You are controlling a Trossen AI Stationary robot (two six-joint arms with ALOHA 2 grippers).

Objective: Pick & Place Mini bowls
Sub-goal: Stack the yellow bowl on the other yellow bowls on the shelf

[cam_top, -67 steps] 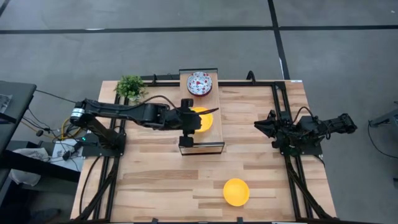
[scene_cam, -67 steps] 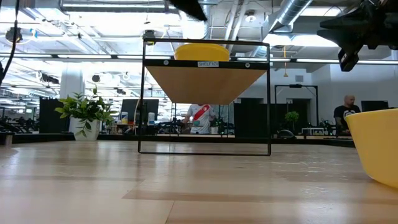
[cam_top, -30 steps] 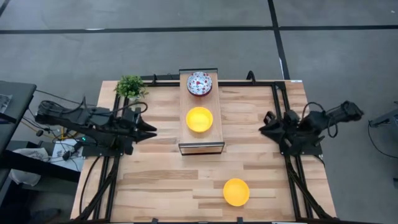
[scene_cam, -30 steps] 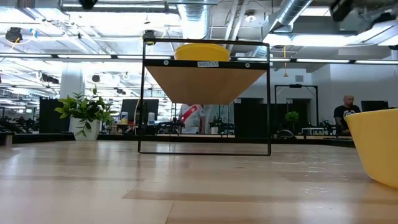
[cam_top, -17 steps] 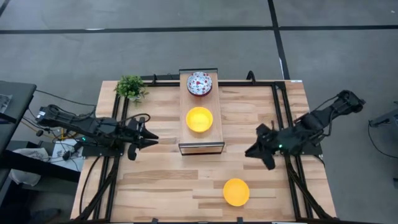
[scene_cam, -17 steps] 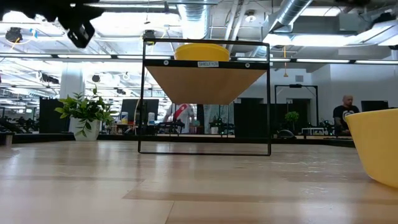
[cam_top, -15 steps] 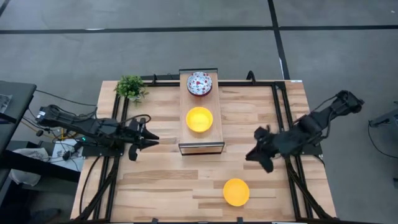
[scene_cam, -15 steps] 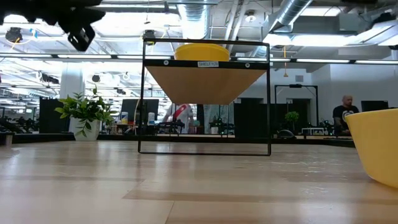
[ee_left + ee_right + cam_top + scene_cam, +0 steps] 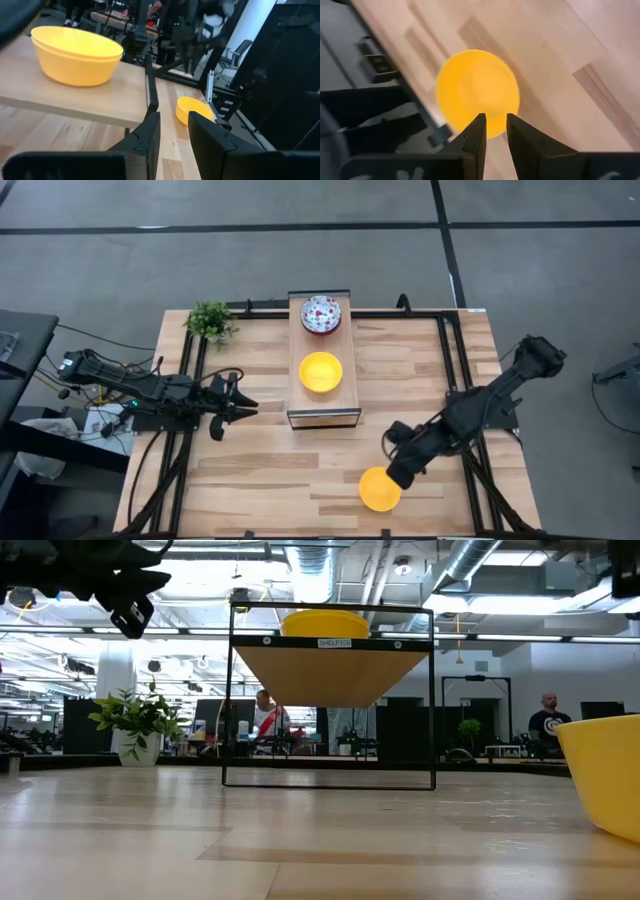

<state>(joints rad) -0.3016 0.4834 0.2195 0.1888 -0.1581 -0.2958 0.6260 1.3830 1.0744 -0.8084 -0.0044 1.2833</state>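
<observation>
The light wooden plank bench (image 9: 260, 470) carries a black-framed raised wooden shelf (image 9: 323, 418) at its middle rear. On the shelf top sit two of the mini bowls: a white round bowl with red-and-blue speckle (image 9: 321, 313) at the far end and a plain bright yellow round bowl (image 9: 321, 371) nearer the front, well apart from each other. A third bowl, a second plain yellow round bowl (image 9: 380, 489), rests on the bench surface near the front edge, right of centre. A small green potted plant (image 9: 210, 321) stands at the bench's rear left corner. The right arm reaches diagonally in from the right side, and the right tool (image 9: 397, 470) is coming down, still well above the yellow bowl on the bench; in the right wrist view its two dark fingers (image 9: 476, 134) stand slightly apart with a narrow gap, holding nothing, and the bowl shows beyond them. The left arm lies along the left side of the bench, the left tool (image 9: 238, 403) pointing toward the shelf, its fingers (image 9: 148, 135) likewise a little apart and empty.
</observation>
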